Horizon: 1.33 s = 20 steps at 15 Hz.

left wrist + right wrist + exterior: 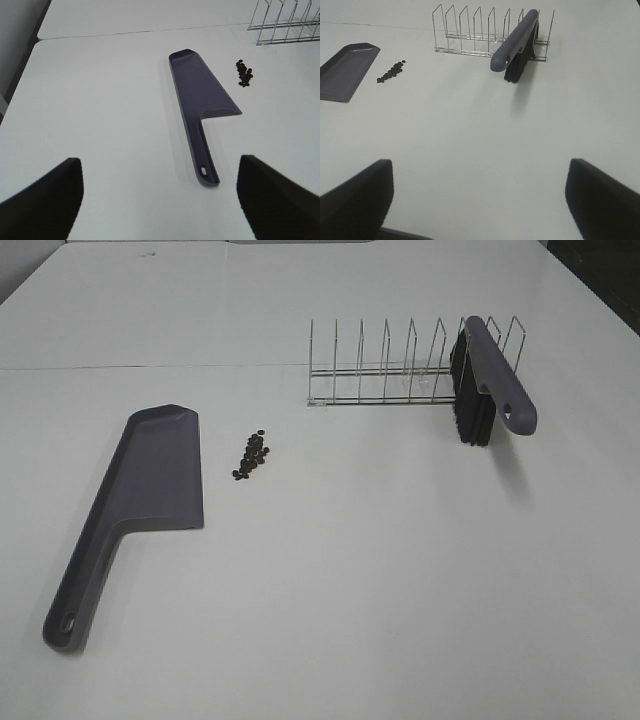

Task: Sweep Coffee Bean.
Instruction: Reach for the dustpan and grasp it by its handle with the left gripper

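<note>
**1. Layout.** A flat white table (400, 590) fills the overhead view. A chrome wire rack with upright dividers (385, 371) stands in the upper centre-right of that frame. A dark grey plastic dustpan with a long handle (150, 480) lies flat at left of centre. Its blade points toward the top of the frame and its handle runs to the lower left. A grey-handled brush with black bristles (500, 375) rests in the right end of the rack, bristles down. The coffee bean (252, 454), a cluster of tiny dark ovals, lies on the bare table just beside the right edge of the dustpan blade, not touching it, and well apart from the brush.

**2. End effectors.** The left gripper (159, 161) and the right gripper (480, 162) both have their jaws spread wide and carry nothing.

**3. Step in hand.** No tool is held, so sweeping appears not to have begun, and the step in hand is judged to be tool pickup. The next move probably calls for the right gripper to close on the brush handle and lift it clear of the dividers. The left gripper would take the dustpan handle, which lies flat and so needs a low grasp.

**4. View coverage.** The overhead view shows the whole layout but neither gripper. The left wrist view shows the full dustpan, the beans and one corner of the rack, but no brush. The right wrist view shows the brush, the whole rack and the beans, but only part of the dustpan blade.
</note>
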{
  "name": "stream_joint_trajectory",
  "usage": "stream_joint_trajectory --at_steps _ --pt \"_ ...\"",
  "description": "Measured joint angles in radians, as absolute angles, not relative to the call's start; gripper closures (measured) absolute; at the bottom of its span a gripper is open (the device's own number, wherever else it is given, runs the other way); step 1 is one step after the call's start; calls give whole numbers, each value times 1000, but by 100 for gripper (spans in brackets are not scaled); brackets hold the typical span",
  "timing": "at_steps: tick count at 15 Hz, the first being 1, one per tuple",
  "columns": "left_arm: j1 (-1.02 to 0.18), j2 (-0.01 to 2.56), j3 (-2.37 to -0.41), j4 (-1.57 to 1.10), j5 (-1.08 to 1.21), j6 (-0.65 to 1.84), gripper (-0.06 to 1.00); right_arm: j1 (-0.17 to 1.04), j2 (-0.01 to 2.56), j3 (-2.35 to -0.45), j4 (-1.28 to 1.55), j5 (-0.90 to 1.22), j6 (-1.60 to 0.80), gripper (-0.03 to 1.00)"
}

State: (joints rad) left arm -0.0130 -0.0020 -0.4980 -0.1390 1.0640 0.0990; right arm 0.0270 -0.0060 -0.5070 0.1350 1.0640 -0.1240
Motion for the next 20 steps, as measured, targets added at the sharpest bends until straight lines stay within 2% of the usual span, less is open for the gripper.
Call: stream_joint_trajectory --at_steps 20 --pt "-13 -2 -498 -139 1064 100 18 27 -6 -507 135 1064 -124 17"
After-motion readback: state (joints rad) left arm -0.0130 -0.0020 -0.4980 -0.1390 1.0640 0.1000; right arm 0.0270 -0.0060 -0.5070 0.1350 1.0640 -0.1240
